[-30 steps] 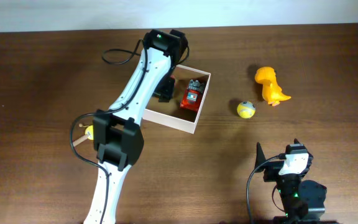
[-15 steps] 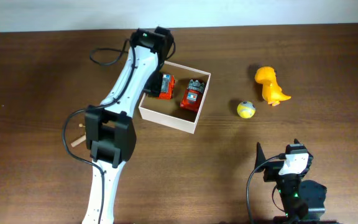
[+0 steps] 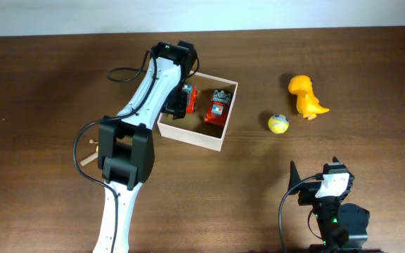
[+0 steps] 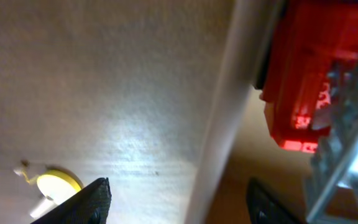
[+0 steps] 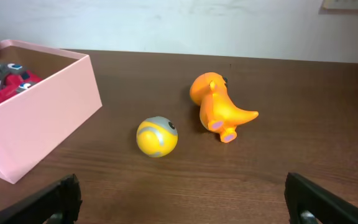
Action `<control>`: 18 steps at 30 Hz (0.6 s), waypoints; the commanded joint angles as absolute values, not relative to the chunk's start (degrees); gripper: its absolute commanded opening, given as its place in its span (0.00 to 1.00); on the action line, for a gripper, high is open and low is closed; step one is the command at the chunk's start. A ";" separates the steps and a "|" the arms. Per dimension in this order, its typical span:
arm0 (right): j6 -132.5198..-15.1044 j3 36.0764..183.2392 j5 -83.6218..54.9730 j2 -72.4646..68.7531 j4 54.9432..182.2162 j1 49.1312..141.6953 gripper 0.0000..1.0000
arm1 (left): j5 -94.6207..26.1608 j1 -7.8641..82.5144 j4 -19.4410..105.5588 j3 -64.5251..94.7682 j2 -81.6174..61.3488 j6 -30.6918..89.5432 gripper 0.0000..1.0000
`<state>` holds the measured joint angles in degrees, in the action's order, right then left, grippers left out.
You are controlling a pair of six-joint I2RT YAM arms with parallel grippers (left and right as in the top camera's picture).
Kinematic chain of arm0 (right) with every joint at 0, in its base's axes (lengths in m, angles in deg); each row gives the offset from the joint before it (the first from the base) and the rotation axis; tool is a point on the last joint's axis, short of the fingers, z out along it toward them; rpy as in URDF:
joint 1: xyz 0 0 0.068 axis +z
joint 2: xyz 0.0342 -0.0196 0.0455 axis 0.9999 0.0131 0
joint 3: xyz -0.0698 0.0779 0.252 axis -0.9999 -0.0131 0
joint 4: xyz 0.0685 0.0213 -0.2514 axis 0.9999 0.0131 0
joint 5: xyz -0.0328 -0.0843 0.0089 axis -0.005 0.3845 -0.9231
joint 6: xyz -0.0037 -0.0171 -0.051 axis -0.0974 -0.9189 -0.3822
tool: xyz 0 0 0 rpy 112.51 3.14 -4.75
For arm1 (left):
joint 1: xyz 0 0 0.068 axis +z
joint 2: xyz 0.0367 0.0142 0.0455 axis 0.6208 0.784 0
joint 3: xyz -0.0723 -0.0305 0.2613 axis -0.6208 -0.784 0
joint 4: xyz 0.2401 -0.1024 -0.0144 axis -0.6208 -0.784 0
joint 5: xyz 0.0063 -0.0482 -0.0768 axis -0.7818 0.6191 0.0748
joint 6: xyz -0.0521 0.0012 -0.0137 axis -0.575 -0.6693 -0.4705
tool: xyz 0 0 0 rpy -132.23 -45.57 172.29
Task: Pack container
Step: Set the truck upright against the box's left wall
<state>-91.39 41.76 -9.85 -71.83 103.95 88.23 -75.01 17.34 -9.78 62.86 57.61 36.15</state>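
The container is a shallow white box with a tan floor, left of the table's centre. Two red toys lie in it, one at the right and one at the left. My left gripper is open at the box's left wall; in the left wrist view its jaws stand on either side of that wall, with a red toy just inside. My right gripper is open and empty near the front edge, and its wrist view shows bare table between the jaws.
A yellow ball and an orange dinosaur lie on the table right of the box; both show in the right wrist view, ball and dinosaur. A small yellow-and-wood toy lies left of my left arm.
The left gripper was over the box's floor and has shifted to its left wall. The left red toy, hidden under it before, now lies in the box. The right arm has not moved.
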 commanded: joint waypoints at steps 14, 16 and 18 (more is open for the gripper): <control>-91.80 41.34 -10.38 -72.42 103.99 88.50 0.99 | -59.85 17.51 -13.21 61.55 57.39 21.90 0.72; -91.80 41.34 -10.38 -72.42 103.99 88.50 0.99 | -58.95 17.49 -13.10 61.55 57.39 21.52 0.72; -91.80 41.34 -10.38 -72.42 103.97 88.50 0.99 | -57.84 17.49 -12.84 61.55 57.39 21.48 0.72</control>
<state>-91.41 41.76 -9.88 -71.83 103.95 88.23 -62.99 17.45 -12.23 62.86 56.96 23.32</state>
